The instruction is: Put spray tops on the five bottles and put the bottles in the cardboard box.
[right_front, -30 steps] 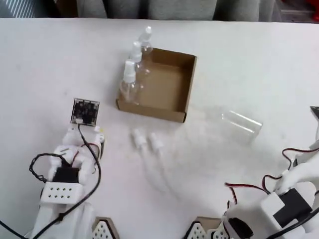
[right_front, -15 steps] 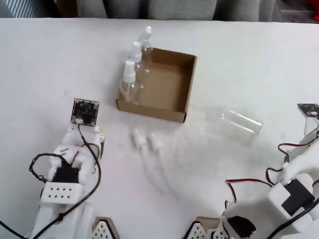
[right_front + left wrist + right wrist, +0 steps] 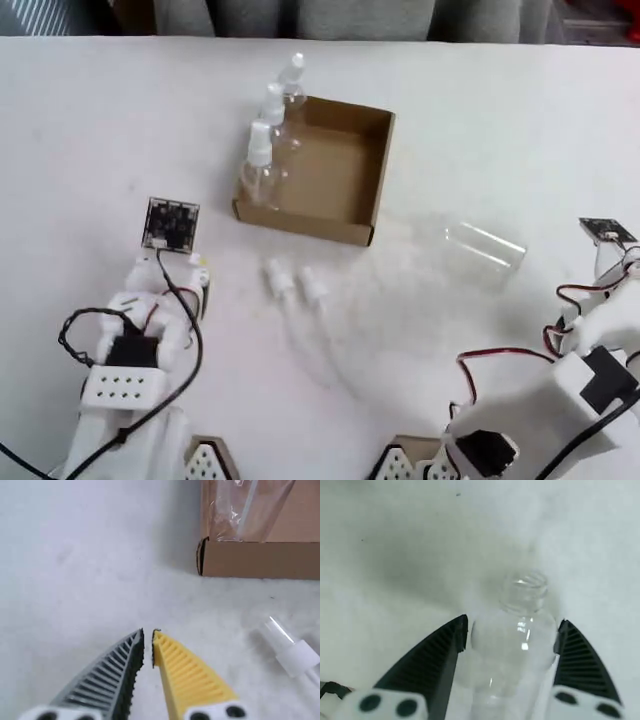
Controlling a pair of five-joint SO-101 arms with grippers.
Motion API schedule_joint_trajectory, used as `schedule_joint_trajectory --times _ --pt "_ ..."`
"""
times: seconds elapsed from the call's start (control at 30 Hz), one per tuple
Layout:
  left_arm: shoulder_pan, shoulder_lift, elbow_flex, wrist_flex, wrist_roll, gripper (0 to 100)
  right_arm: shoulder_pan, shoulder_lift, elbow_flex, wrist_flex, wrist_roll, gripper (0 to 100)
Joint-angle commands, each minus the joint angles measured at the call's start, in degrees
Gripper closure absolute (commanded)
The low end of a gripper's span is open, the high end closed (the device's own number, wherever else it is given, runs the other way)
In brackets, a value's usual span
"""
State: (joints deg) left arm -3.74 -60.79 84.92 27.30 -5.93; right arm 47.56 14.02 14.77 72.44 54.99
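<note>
A clear bottle without a top (image 3: 484,246) lies on its side right of the cardboard box (image 3: 357,214). In the right wrist view my right gripper (image 3: 513,625) is open, its black fingers on either side of another bottle (image 3: 512,645), whose open neck points away. Three bottles with spray tops (image 3: 263,168) stand along the box's left wall. Two loose spray tops (image 3: 280,277) lie in front of the box; one spray top (image 3: 292,651) lies beside my left gripper (image 3: 148,641). That gripper is shut, empty and low over the table, facing the box corner (image 3: 202,555).
The left arm (image 3: 135,335) rests at the front left, the right arm (image 3: 590,345) at the front right, both trailing cables. Thin dip tubes run from the loose spray tops toward the table's front. Bare white table surrounds the box.
The right arm has swung in from the right edge toward the lying bottle. The left arm, the box and the bottles have not moved.
</note>
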Motion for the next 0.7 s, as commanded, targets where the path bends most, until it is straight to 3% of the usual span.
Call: schedule_joint_trajectory --times 0.0,0.3,0.6,0.67 --pt "0.7 -1.5 -1.3 0.5 -0.2 94 -0.7 0.5 -1.0 -0.3 0.4 74.4" --pt "0.7 -1.5 -1.3 0.5 -0.2 94 -0.7 2.9 -0.9 -3.9 0.4 74.8" --pt "0.7 -1.5 -1.3 0.5 -0.2 94 -2.7 2.3 -3.3 -4.4 0.5 98.7" --pt "0.7 -1.5 -1.3 0.5 -0.2 94 -2.3 2.2 -5.6 -4.0 0.1 97.7"
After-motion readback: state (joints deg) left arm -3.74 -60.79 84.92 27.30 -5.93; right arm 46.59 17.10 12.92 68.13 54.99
